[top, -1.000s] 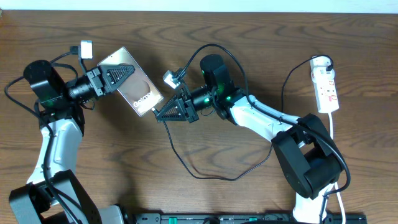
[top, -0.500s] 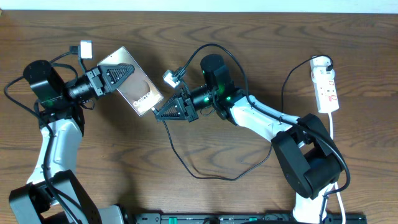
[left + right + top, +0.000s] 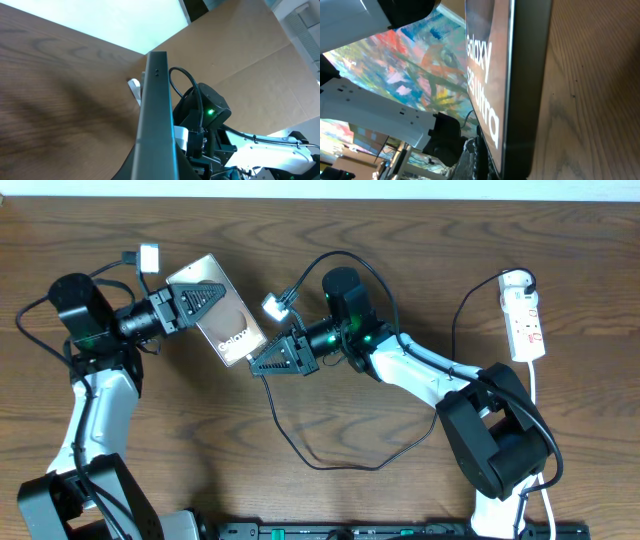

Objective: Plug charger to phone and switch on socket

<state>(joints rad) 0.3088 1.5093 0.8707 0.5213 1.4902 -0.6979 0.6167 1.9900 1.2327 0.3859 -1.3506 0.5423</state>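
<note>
In the overhead view my left gripper [image 3: 205,298] is shut on the upper half of the phone [image 3: 236,332], holding the bronze slab tilted above the table. The left wrist view shows the phone [image 3: 157,110] edge-on. My right gripper [image 3: 258,364] is shut at the phone's lower end, where the charger [image 3: 330,465] cable starts. The plug tip itself is hidden between the fingers and the phone. The right wrist view shows the phone [image 3: 487,75] down its middle, with its "Galaxy" lettering. The socket [image 3: 526,320] lies at the far right, apart from both grippers.
The charger cable loops across the middle of the table and climbs to a black plug [image 3: 517,279] at the socket's far end. A white cord [image 3: 536,395] runs from the socket toward the front. The right arm's base [image 3: 497,442] stands front right.
The left arm has shifted slightly right, and the phone has turned and moved a little with it. The right gripper has stayed at the phone's lower end.
</note>
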